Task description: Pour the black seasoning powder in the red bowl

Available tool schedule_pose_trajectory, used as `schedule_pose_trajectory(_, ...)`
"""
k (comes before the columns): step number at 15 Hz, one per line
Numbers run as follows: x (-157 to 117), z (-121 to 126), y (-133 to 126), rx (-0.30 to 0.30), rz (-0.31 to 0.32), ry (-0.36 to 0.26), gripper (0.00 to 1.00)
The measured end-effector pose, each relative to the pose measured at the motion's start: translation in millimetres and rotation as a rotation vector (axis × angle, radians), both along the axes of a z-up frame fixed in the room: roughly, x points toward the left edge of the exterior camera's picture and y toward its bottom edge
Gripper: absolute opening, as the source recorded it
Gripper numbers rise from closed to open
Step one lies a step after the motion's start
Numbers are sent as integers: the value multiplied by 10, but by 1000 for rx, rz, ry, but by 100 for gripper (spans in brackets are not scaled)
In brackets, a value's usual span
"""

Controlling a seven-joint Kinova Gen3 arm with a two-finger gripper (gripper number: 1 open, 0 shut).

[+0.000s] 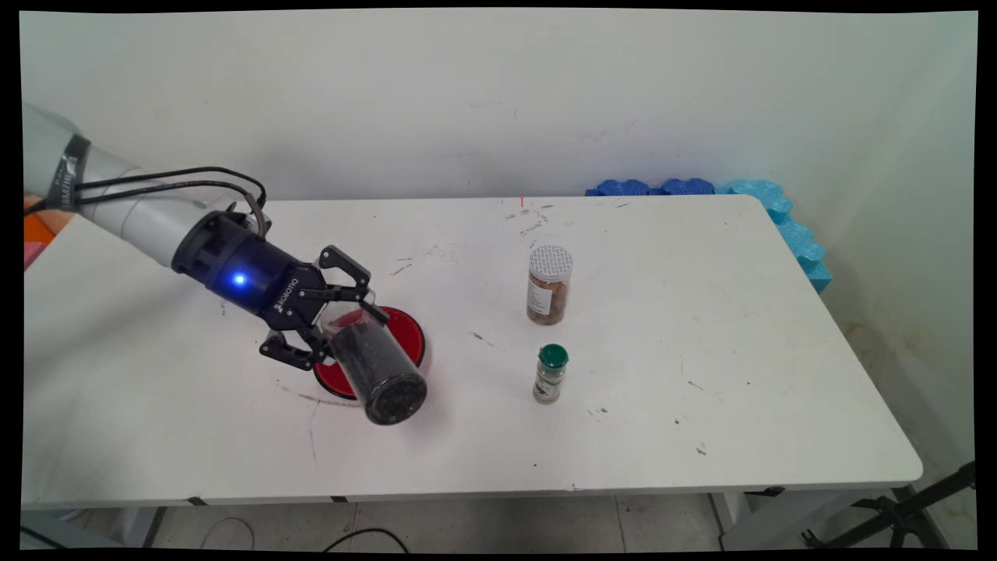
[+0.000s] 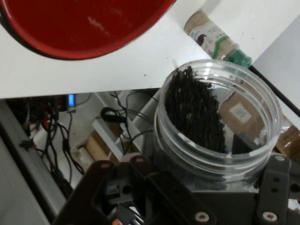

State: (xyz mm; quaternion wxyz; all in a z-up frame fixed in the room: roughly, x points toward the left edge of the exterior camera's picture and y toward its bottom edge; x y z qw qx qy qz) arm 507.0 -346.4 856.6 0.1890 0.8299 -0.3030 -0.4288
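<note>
My gripper [image 1: 343,331] is shut on a clear jar [image 1: 378,366] of dark grains, held tilted on its side just above the table. Its closed base [image 1: 395,399] points toward the table's near side. Under and behind the jar lies a red plate [image 1: 406,331]. In the hand view the jar [image 2: 218,126] fills the lower right between my gripper's [image 2: 201,180] linkage, with the grains heaped along one side of its rim. The red plate [image 2: 84,23] sits at the top left there.
A spice jar with a silver perforated lid [image 1: 549,284] stands right of the plate. A small green-capped bottle [image 1: 551,374] stands in front of it and shows in the hand view [image 2: 215,37] too. Blue foam pieces [image 1: 771,206] line the table's far right corner.
</note>
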Motion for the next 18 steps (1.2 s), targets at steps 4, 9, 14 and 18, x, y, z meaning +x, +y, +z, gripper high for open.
schedule_pose_trajectory(4,-44,-12,2,52,48,31,0)
schedule_pose_trajectory(9,-78,-26,-2,94,85,62,0)
schedule_pose_trajectory(14,-86,-45,-14,118,108,80,0)
schedule_pose_trajectory(18,-87,-56,-19,130,121,87,0)
